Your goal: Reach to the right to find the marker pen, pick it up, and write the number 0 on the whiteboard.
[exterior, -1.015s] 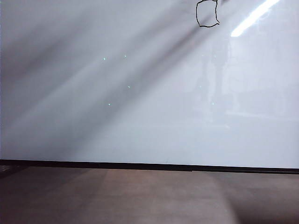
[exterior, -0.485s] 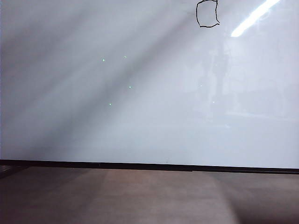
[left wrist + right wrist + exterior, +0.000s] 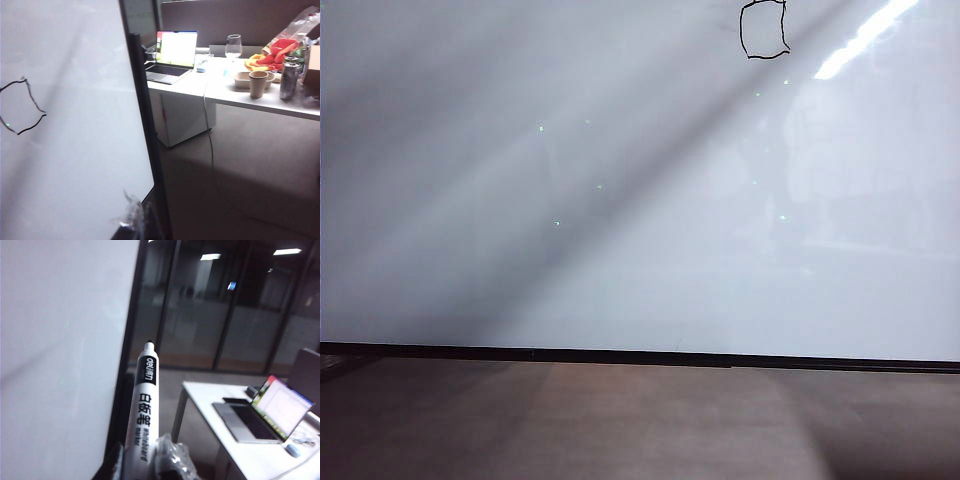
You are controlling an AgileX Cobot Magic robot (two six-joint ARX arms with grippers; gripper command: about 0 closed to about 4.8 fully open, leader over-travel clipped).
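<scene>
Exterior view shows the board (image 3: 620, 220) with the 0 (image 3: 764, 30) already on it, way up by the picture's top edge and right of its middle. It's a closed, boxy black outline, so I'd say the writing part is pretty much done; the pictures don't show anything left but tidying up or parking the pen. No arm or pincer shows up in that view at all.

The pen (image 3: 142, 410) is off the board now. In the right wrist view it sits in the right pincer (image 3: 142, 465), which is clamped on the barrel's lower end, wrapped pads on both sides of it. The pen's long axis runs straight out from the pincer, dark tip leading, roughly alongside the board's black side frame (image 3: 125, 365) and not aimed at the white face. The tip is clear of the board, not touching.

Left pincer (image 3: 131, 220): only a scrap of its wrapped tip peeks in near the board's frame, so I can't tell how wide it stands. It hangs just beside the board's right edge, with the 0 off toward the board's middle.
</scene>
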